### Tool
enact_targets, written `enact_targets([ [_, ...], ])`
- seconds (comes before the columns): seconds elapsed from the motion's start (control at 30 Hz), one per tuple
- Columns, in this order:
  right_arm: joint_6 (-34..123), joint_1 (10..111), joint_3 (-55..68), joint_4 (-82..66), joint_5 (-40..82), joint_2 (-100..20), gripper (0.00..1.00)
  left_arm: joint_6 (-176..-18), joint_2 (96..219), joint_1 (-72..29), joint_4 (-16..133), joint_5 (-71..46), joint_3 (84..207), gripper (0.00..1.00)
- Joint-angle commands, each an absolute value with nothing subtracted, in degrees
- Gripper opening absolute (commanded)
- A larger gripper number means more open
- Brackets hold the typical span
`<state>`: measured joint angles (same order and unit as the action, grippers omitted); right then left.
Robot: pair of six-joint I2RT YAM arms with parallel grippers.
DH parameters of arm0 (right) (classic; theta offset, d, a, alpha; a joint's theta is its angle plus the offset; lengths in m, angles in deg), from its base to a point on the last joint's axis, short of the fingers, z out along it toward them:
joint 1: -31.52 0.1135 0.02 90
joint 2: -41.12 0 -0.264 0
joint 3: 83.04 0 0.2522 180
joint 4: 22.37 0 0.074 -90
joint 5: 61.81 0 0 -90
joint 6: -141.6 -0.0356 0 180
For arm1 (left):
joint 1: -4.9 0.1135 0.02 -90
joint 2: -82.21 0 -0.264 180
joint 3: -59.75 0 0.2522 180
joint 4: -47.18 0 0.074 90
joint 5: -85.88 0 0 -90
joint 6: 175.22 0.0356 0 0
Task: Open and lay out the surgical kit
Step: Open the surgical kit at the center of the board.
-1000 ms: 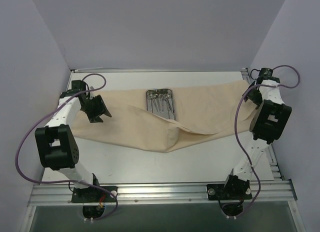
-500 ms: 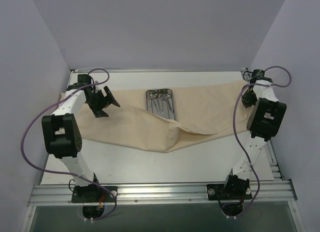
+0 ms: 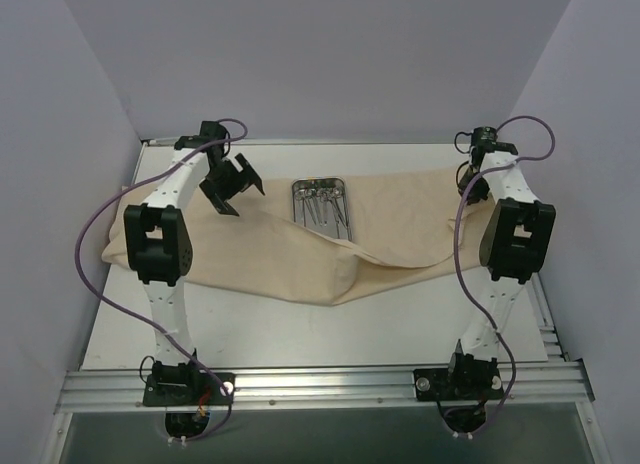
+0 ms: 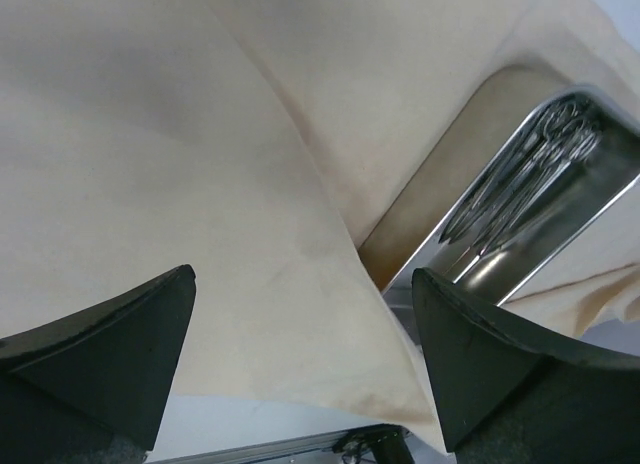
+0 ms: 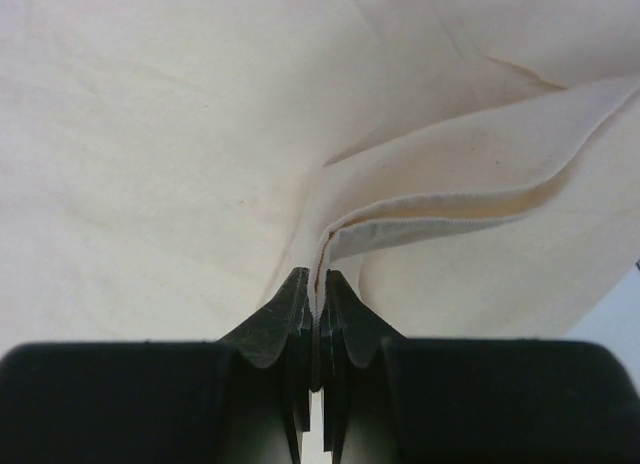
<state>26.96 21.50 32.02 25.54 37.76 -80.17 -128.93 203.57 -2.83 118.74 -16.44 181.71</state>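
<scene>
Hovering spread apart and empty toward 10 o'clock, the left fingers (image 3: 238, 189) hang over the beige cloth wrap (image 3: 270, 246), which lies creased across the desk (image 3: 400, 324). Its shiny steel tray (image 3: 320, 180) of thin silver instruments (image 3: 322, 206) sits at 12 o'clock, and the right fingers (image 5: 318, 304) pinch the wrap's folded 3 o'clock edge.

Right claw (image 5: 315, 284) with cloth corner (image 5: 430, 222) further inward; left claw (image 3: 232, 184) nearer tray (image 3: 318, 181).

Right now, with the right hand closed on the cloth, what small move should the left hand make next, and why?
Probably lower the left hand onto the raised fold of the cloth beside the tray and close. That hand is open over the cloth and holds nothing, whereas the right hand pinches a doubled cloth edge; the near flap is not yet spread.
</scene>
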Motion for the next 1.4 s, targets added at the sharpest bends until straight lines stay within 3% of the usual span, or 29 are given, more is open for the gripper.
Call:
enact_targets([
  [0.0, 26.46, 21.59, 34.61, 28.3, 37.95, -75.17, 0.0, -132.42, 208.68, -3.27, 127.72, -11.69, 190.82, 0.99],
  [0.03, 26.73, 21.67, 34.96, 28.13, 37.86, -74.81, 0.0, -132.59, 209.65, -3.8, 128.43, -11.42, 193.02, 0.94],
  [0.47, 27.52, 20.62, 28.9, 24.88, 34.87, -69.98, 0.0, -135.85, 219.67, -8.55, 138.19, -10.63, 203.5, 0.92],
  [0.57, 27.52, 20.18, 28.99, 24.61, 34.26, -69.54, 0.0, -135.06, 220.9, -8.46, 138.37, -11.07, 203.76, 0.84],
  [0.67, 27.69, 20.18, 28.99, 24.87, 33.64, -69.27, 0.0, -134.01, 221.34, -8.46, 138.46, -11.59, 203.5, 0.6],
  [0.7, 27.78, 20.09, 28.99, 25.05, 33.64, -69.18, 0.0, -133.57, 221.0, -8.55, 138.11, -11.51, 203.15, 0.47],
  [0.87, 28.66, 19.65, 28.46, 25.67, 33.64, -68.04, 0.0, -130.23, 217.3, -8.29, 132.13, -12.64, 196.03, 0.24],
  [0.97, 28.93, 19.39, 28.55, 26.63, 33.3, -67.52, 0.0, -128.12, 215.11, -8.9, 130.03, -11.69, 192.79, 0.03],
  [1.2, 26.2, 16.23, 23.81, 30.06, 31.44, -62.69, 0.0, -121.62, 198.34, -10.04, 123.61, -4.66, 174.87, 0.02],
  [1.37, 23.4, 14.74, 18.1, 34.62, 34.17, -56.02, 0.0, -117.92, 177.87, -10.13, 118.69, -3.33, 156.95, 0.02],
])
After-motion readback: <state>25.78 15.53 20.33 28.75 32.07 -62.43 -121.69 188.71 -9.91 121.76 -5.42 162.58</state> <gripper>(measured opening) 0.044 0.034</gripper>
